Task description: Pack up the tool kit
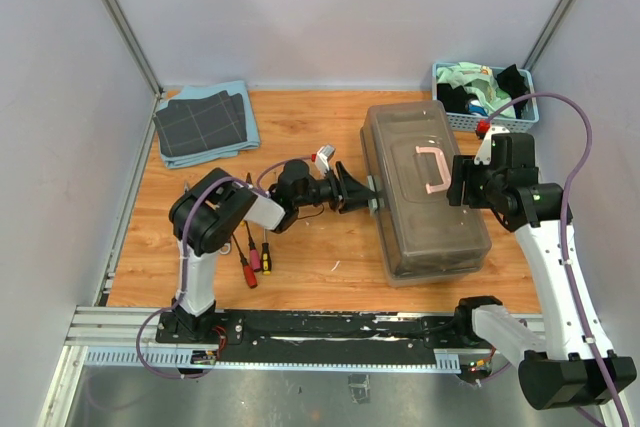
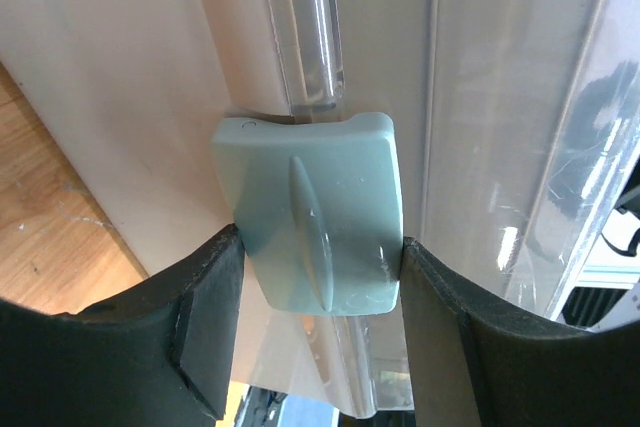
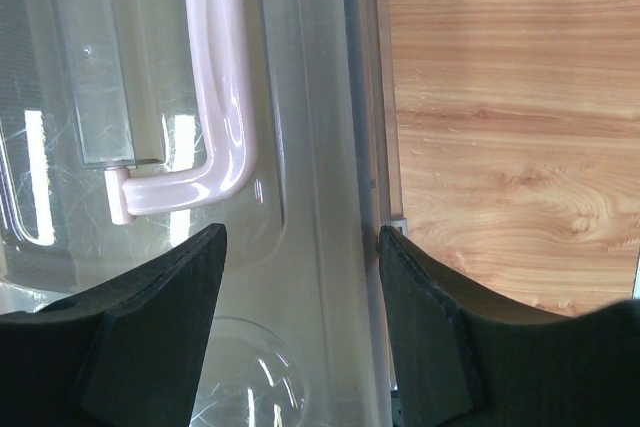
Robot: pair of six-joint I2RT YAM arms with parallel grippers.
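Note:
The grey-beige toolbox (image 1: 430,209) lies closed on the table, with a translucent lid and a pinkish handle (image 1: 433,169). My left gripper (image 1: 365,194) is at its left side, with both fingers pressed against the pale blue-green latch (image 2: 315,212); in the left wrist view the gripper (image 2: 320,267) is shut on it. My right gripper (image 1: 462,182) is open over the lid's right edge, beside the handle (image 3: 220,97). In the right wrist view the gripper (image 3: 300,247) holds nothing. Small screwdrivers (image 1: 255,255) lie on the table by the left arm. Pliers and tape measure are not in view.
Folded dark grid-pattern cloths (image 1: 203,122) lie at the back left. A blue slatted basket (image 1: 485,92) of cloths stands at the back right, just behind the right arm. Bare wood (image 3: 510,97) shows to the right of the toolbox.

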